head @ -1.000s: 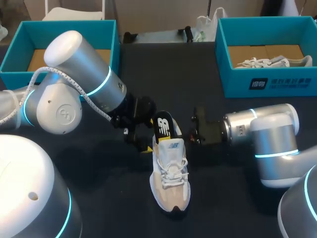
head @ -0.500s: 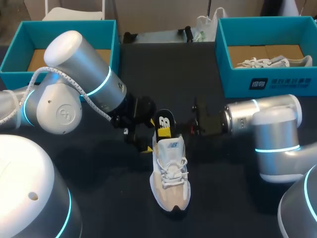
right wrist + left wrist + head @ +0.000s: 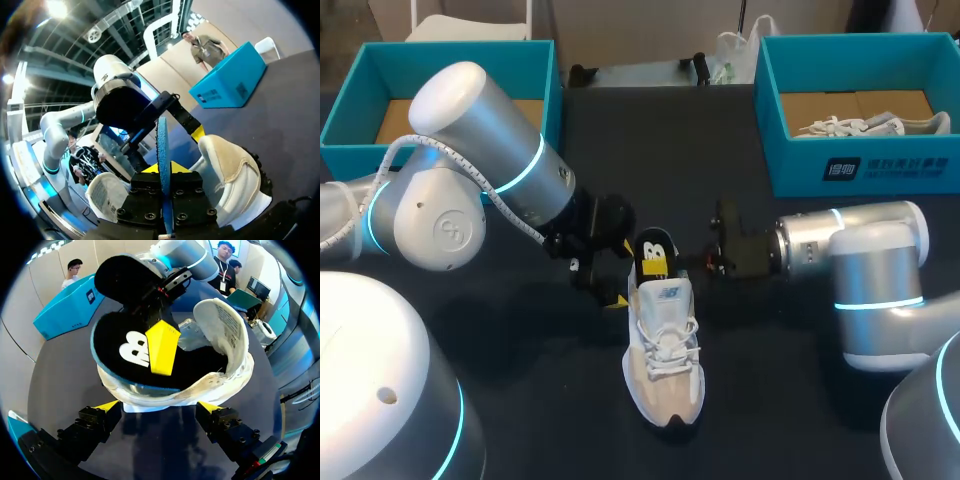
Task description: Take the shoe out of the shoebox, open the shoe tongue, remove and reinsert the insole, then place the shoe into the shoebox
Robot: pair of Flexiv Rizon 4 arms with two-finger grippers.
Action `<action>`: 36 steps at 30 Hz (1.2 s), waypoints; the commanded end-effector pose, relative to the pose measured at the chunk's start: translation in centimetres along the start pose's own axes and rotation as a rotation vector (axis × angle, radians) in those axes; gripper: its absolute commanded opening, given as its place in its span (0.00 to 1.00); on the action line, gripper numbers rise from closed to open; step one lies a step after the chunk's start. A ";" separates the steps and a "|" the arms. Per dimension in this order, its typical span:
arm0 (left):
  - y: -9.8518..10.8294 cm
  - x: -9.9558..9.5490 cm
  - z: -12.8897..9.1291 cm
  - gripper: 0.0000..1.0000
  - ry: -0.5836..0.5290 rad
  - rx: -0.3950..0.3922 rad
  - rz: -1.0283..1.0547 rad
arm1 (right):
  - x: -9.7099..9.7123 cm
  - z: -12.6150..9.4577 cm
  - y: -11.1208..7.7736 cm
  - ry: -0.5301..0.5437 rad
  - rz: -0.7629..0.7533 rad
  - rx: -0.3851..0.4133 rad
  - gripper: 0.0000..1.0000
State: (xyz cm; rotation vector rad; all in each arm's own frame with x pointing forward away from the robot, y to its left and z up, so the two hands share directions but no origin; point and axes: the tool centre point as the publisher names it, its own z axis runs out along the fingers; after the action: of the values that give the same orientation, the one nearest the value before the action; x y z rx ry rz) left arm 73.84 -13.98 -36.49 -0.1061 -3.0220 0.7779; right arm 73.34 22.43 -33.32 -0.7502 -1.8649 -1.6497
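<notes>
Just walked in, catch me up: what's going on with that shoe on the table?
The shoe lies on the table. The right gripper is shut on the black insole, holding it tilted, with its lower end seemingly inside the heel opening. The left gripper is open beside the heel, gripping nothing. So this is the insole step, and the shoe is not yet back in a box.
</notes>
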 end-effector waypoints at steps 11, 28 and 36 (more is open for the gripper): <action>0.0 0.1 0.0 1.00 -0.001 -0.002 0.001 | 0.9 0.6 -3.2 0.022 0.052 0.007 0.00; 0.0 0.1 0.0 1.00 -0.001 -0.002 0.001 | 1.9 0.1 0.8 -0.019 -0.078 0.051 0.37; 0.0 0.1 0.0 1.00 -0.001 -0.002 0.001 | 0.5 0.0 1.1 -0.020 -0.057 0.050 0.00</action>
State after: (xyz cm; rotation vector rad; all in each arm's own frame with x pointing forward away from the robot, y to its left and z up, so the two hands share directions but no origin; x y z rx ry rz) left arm 73.84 -13.98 -36.49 -0.1061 -3.0220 0.7779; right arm 73.41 22.34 -31.87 -0.7074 -1.9530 -1.6417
